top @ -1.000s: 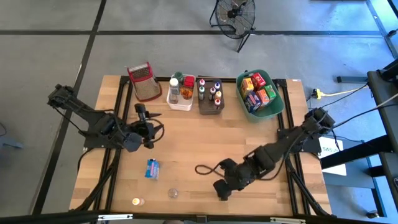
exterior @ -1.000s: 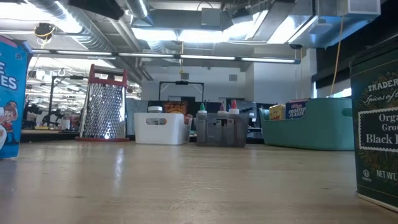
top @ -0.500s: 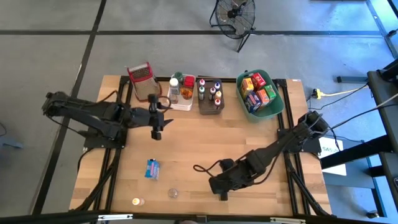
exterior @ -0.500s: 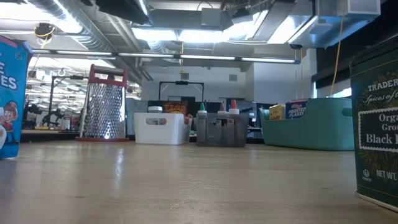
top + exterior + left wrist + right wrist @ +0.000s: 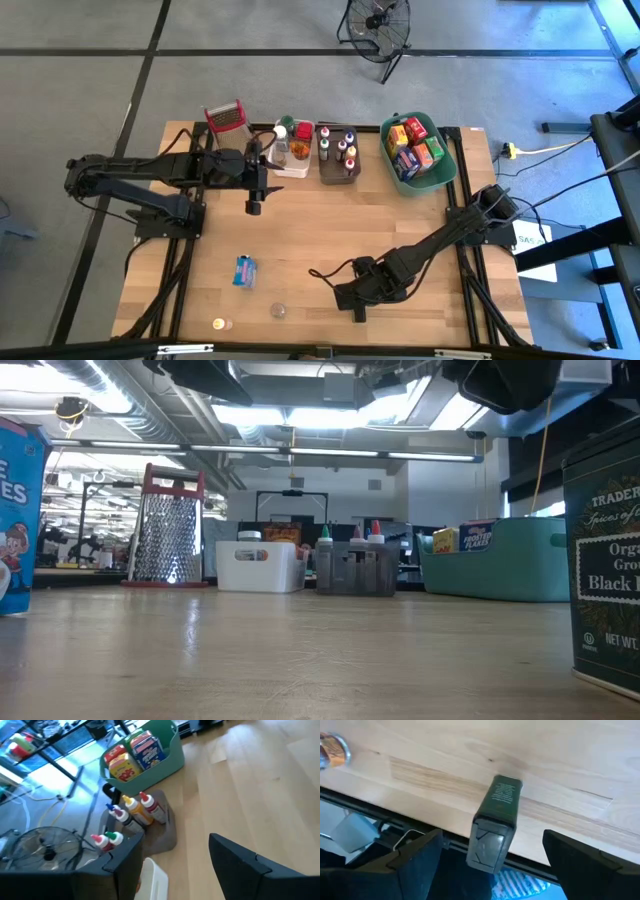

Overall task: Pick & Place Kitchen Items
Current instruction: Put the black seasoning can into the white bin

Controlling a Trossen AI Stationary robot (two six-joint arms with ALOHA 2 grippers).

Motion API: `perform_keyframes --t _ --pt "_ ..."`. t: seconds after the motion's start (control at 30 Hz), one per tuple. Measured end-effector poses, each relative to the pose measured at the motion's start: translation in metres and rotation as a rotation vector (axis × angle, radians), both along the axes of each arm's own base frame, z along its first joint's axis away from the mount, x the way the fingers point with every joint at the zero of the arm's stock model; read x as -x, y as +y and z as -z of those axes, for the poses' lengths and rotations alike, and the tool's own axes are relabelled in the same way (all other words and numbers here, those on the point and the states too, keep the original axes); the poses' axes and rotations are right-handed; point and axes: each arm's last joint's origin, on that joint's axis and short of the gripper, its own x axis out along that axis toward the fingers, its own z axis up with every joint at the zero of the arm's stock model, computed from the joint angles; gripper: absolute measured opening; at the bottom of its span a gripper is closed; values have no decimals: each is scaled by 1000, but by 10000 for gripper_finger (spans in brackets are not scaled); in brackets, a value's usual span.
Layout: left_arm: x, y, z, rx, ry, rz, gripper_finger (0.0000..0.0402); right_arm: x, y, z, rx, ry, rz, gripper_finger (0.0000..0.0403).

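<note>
The right gripper (image 5: pixel 490 855) hung wide open and empty over the green tin (image 5: pixel 495 822) at the table's (image 5: pixel 320 240) front edge, so a sloppy grab could've knocked it off.

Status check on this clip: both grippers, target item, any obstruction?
Left gripper open, empty, near the white bin. Right gripper open over the dark green tin at the table's front edge, not gripping. Nothing between fingers and tin.
</note>
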Motion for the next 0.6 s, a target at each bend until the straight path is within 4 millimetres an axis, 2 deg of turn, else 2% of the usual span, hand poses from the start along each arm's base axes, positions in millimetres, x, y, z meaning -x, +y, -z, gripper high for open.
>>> perform_keyframes --t 0.2,0.4,0.5,0.6 --pt "0 7 0 30 -1 24 217 -1 5 13 10 37 -17 346" --pt "0 10 0 53 -4 44 215 0 8 17 14 42 -63 342" --pt "-1 11 3 52 -15 42 214 0 8 17 19 36 -74 324" --pt "-2 11 9 47 -18 44 214 0 8 17 21 33 -85 289"
